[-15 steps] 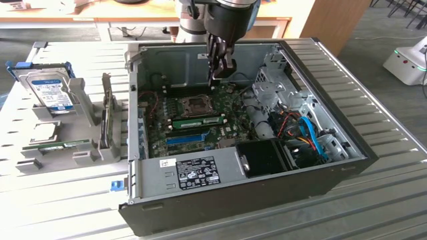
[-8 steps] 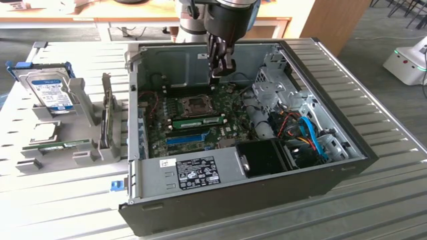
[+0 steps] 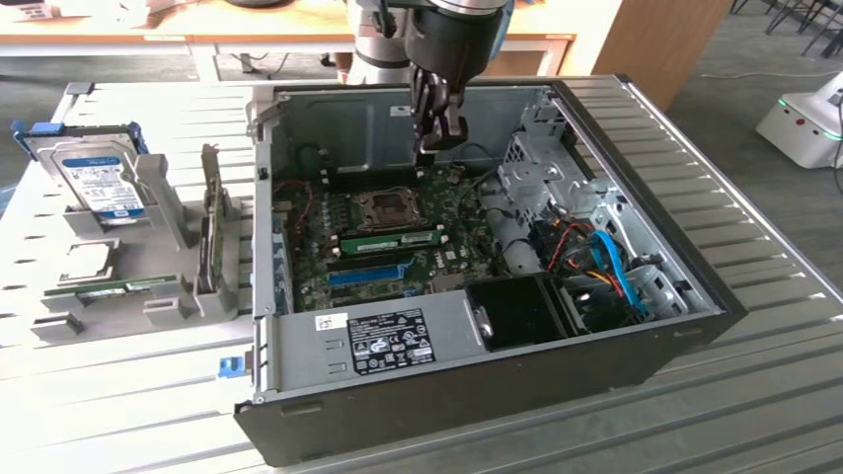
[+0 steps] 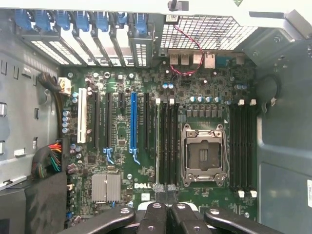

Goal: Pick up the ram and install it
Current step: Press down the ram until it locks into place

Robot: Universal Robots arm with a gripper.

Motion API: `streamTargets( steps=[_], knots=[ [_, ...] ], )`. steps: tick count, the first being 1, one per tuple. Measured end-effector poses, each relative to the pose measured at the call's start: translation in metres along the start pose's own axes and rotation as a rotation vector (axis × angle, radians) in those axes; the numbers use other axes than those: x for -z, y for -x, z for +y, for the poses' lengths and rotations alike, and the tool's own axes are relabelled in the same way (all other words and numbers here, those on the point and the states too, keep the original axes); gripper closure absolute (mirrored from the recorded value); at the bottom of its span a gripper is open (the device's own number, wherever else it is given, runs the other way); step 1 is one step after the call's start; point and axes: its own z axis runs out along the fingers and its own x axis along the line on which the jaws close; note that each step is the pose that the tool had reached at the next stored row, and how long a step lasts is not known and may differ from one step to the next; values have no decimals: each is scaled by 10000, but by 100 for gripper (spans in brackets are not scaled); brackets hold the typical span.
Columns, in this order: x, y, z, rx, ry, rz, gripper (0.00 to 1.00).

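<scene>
Ram [image 3: 391, 239] is the long green stick, and it stands on its thin edge in a slot on the big green board [image 3: 441, 259] inside the open computer case [image 3: 685, 296]. It sits just beside the square metal socket [image 3: 391, 205], between that socket and the long blue slot [image 3: 362, 275]. I cannot tell if it is pushed all the way down. The gripper [image 3: 441, 148] hangs inside the case, up above the board, and it does not touch the ram. Its two black fingers [image 4: 157, 214] are pressed tight together, and nothing is held between them. In the wrist view the finger ends point along the row of dark slots where the ram is. A small silver block with ribs [image 4: 106, 187] sits on the board near the fingers. Blue flat cables [image 3: 613, 262] curl in the corner of the case at the exterior view's right. Outside the case, at the exterior view's left, a grey holder [image 3: 178, 296] rests on the table [image 3: 737, 395]. It holds a hard drive [image 3: 106, 183], a tall card standing up [image 3: 211, 212], and another green stick [image 3: 125, 288] lying low, well apart from the gripper.
</scene>
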Motion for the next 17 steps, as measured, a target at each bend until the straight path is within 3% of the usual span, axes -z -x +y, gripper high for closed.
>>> streamTargets(
  steps=[17],
  knots=[
    [18,-3,-321,17,1,0,89]
  ],
)
